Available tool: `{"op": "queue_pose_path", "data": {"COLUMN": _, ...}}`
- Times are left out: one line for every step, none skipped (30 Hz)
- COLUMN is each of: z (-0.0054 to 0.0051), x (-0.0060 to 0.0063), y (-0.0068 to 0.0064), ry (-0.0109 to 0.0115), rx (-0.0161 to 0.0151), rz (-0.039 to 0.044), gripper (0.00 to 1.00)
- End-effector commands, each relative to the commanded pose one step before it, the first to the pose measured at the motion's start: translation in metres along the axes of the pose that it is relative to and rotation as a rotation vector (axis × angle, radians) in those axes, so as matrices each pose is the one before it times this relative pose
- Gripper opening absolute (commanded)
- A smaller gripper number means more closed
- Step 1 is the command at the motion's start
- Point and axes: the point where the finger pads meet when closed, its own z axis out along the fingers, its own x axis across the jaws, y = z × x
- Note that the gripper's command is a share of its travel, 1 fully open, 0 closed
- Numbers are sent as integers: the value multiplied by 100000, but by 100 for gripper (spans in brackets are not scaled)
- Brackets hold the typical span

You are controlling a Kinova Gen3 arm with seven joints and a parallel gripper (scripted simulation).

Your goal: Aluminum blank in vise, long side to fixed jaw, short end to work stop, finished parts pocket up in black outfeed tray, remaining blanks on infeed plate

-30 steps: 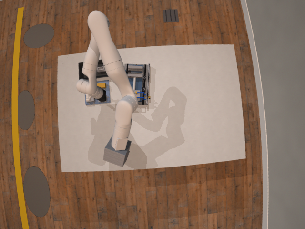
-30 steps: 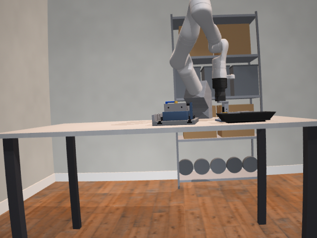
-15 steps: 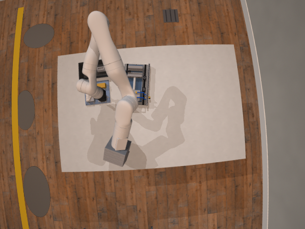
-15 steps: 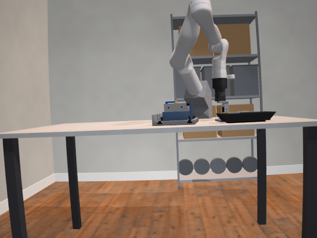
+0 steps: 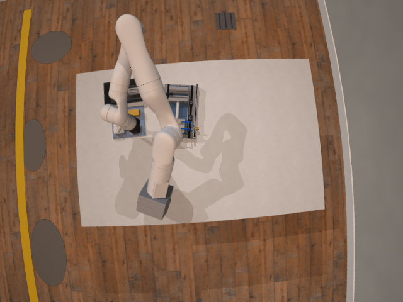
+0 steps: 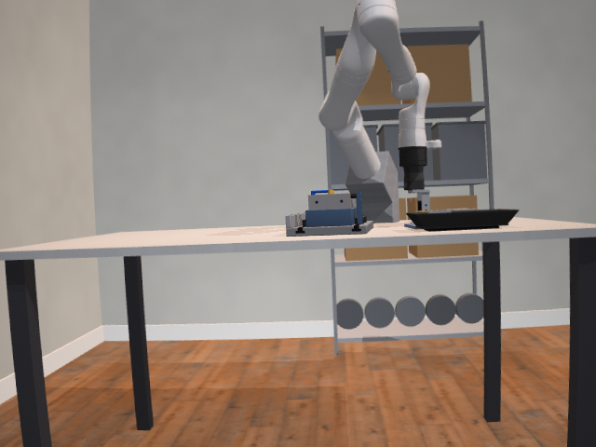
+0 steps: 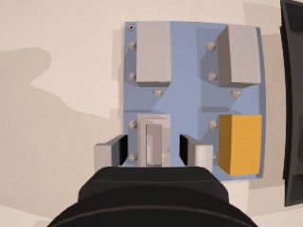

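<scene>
The blue infeed plate (image 7: 189,60) (image 5: 143,110) with short pins shows in the wrist view. My gripper (image 7: 153,146) (image 6: 423,204) is open and low over the plate's near left part. Its fingers stand on either side of a gray finished part (image 7: 154,135) with a pocket in its top, and do not grip it. Two plain gray blanks (image 7: 154,52) (image 7: 240,55) lie flat at the plate's far side. A yellow brass blank (image 7: 240,146) (image 5: 133,112) lies at the near right. The black outfeed tray (image 7: 292,101) (image 5: 106,89) (image 6: 462,219) is beside the plate. The vise (image 5: 184,112) (image 6: 331,216) stands apart, partly hidden by the arm.
The arm's gray base block (image 5: 154,202) stands on the white table (image 5: 260,129) (image 6: 192,237). A shelf rack (image 6: 480,110) with boxes and bins stands behind the table. The arm's links cross over the tray and the vise in the overhead view.
</scene>
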Motion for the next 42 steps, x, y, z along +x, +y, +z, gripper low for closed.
{"op": "queue_pose_path", "data": {"z": -34, "x": 11, "y": -39, "ry": 45, "rx": 117, "rz": 2, "gripper": 100}}
{"op": "queue_pose_path", "data": {"z": 0, "x": 0, "y": 0, "ry": 0, "rx": 0, "rz": 0, "gripper": 100}}
{"op": "queue_pose_path", "data": {"z": 0, "x": 0, "y": 0, "ry": 0, "rx": 0, "rz": 0, "gripper": 100}}
{"op": "queue_pose_path", "data": {"z": 0, "x": 0, "y": 0, "ry": 0, "rx": 0, "rz": 0, "gripper": 100}}
{"op": "queue_pose_path", "data": {"z": 0, "x": 0, "y": 0, "ry": 0, "rx": 0, "rz": 0, "gripper": 100}}
{"op": "queue_pose_path", "data": {"z": 0, "x": 0, "y": 0, "ry": 0, "rx": 0, "rz": 0, "gripper": 100}}
{"op": "queue_pose_path", "data": {"z": 0, "x": 0, "y": 0, "ry": 0, "rx": 0, "rz": 0, "gripper": 100}}
{"op": "queue_pose_path", "data": {"z": 0, "x": 0, "y": 0, "ry": 0, "rx": 0, "rz": 0, "gripper": 100}}
{"op": "queue_pose_path", "data": {"z": 0, "x": 0, "y": 0, "ry": 0, "rx": 0, "rz": 0, "gripper": 100}}
{"op": "queue_pose_path", "data": {"z": 0, "x": 0, "y": 0, "ry": 0, "rx": 0, "rz": 0, "gripper": 0}}
{"op": "queue_pose_path", "data": {"z": 0, "x": 0, "y": 0, "ry": 0, "rx": 0, "rz": 0, "gripper": 0}}
{"op": "queue_pose_path", "data": {"z": 0, "x": 0, "y": 0, "ry": 0, "rx": 0, "rz": 0, "gripper": 0}}
{"op": "queue_pose_path", "data": {"z": 0, "x": 0, "y": 0, "ry": 0, "rx": 0, "rz": 0, "gripper": 0}}
{"op": "queue_pose_path", "data": {"z": 0, "x": 0, "y": 0, "ry": 0, "rx": 0, "rz": 0, "gripper": 0}}
{"op": "queue_pose_path", "data": {"z": 0, "x": 0, "y": 0, "ry": 0, "rx": 0, "rz": 0, "gripper": 0}}
{"op": "queue_pose_path", "data": {"z": 0, "x": 0, "y": 0, "ry": 0, "rx": 0, "rz": 0, "gripper": 0}}
{"op": "queue_pose_path", "data": {"z": 0, "x": 0, "y": 0, "ry": 0, "rx": 0, "rz": 0, "gripper": 0}}
{"op": "queue_pose_path", "data": {"z": 0, "x": 0, "y": 0, "ry": 0, "rx": 0, "rz": 0, "gripper": 0}}
{"op": "queue_pose_path", "data": {"z": 0, "x": 0, "y": 0, "ry": 0, "rx": 0, "rz": 0, "gripper": 0}}
{"op": "queue_pose_path", "data": {"z": 0, "x": 0, "y": 0, "ry": 0, "rx": 0, "rz": 0, "gripper": 0}}
{"op": "queue_pose_path", "data": {"z": 0, "x": 0, "y": 0, "ry": 0, "rx": 0, "rz": 0, "gripper": 0}}
{"op": "queue_pose_path", "data": {"z": 0, "x": 0, "y": 0, "ry": 0, "rx": 0, "rz": 0, "gripper": 0}}
{"op": "queue_pose_path", "data": {"z": 0, "x": 0, "y": 0, "ry": 0, "rx": 0, "rz": 0, "gripper": 0}}
{"op": "queue_pose_path", "data": {"z": 0, "x": 0, "y": 0, "ry": 0, "rx": 0, "rz": 0, "gripper": 0}}
{"op": "queue_pose_path", "data": {"z": 0, "x": 0, "y": 0, "ry": 0, "rx": 0, "rz": 0, "gripper": 0}}
{"op": "queue_pose_path", "data": {"z": 0, "x": 0, "y": 0, "ry": 0, "rx": 0, "rz": 0, "gripper": 0}}
{"op": "queue_pose_path", "data": {"z": 0, "x": 0, "y": 0, "ry": 0, "rx": 0, "rz": 0, "gripper": 0}}
{"op": "queue_pose_path", "data": {"z": 0, "x": 0, "y": 0, "ry": 0, "rx": 0, "rz": 0, "gripper": 0}}
{"op": "queue_pose_path", "data": {"z": 0, "x": 0, "y": 0, "ry": 0, "rx": 0, "rz": 0, "gripper": 0}}
{"op": "queue_pose_path", "data": {"z": 0, "x": 0, "y": 0, "ry": 0, "rx": 0, "rz": 0, "gripper": 0}}
{"op": "queue_pose_path", "data": {"z": 0, "x": 0, "y": 0, "ry": 0, "rx": 0, "rz": 0, "gripper": 0}}
{"op": "queue_pose_path", "data": {"z": 0, "x": 0, "y": 0, "ry": 0, "rx": 0, "rz": 0, "gripper": 0}}
{"op": "queue_pose_path", "data": {"z": 0, "x": 0, "y": 0, "ry": 0, "rx": 0, "rz": 0, "gripper": 0}}
{"op": "queue_pose_path", "data": {"z": 0, "x": 0, "y": 0, "ry": 0, "rx": 0, "rz": 0, "gripper": 0}}
{"op": "queue_pose_path", "data": {"z": 0, "x": 0, "y": 0, "ry": 0, "rx": 0, "rz": 0, "gripper": 0}}
{"op": "queue_pose_path", "data": {"z": 0, "x": 0, "y": 0, "ry": 0, "rx": 0, "rz": 0, "gripper": 0}}
{"op": "queue_pose_path", "data": {"z": 0, "x": 0, "y": 0, "ry": 0, "rx": 0, "rz": 0, "gripper": 0}}
{"op": "queue_pose_path", "data": {"z": 0, "x": 0, "y": 0, "ry": 0, "rx": 0, "rz": 0, "gripper": 0}}
{"op": "queue_pose_path", "data": {"z": 0, "x": 0, "y": 0, "ry": 0, "rx": 0, "rz": 0, "gripper": 0}}
{"op": "queue_pose_path", "data": {"z": 0, "x": 0, "y": 0, "ry": 0, "rx": 0, "rz": 0, "gripper": 0}}
{"op": "queue_pose_path", "data": {"z": 0, "x": 0, "y": 0, "ry": 0, "rx": 0, "rz": 0, "gripper": 0}}
{"op": "queue_pose_path", "data": {"z": 0, "x": 0, "y": 0, "ry": 0, "rx": 0, "rz": 0, "gripper": 0}}
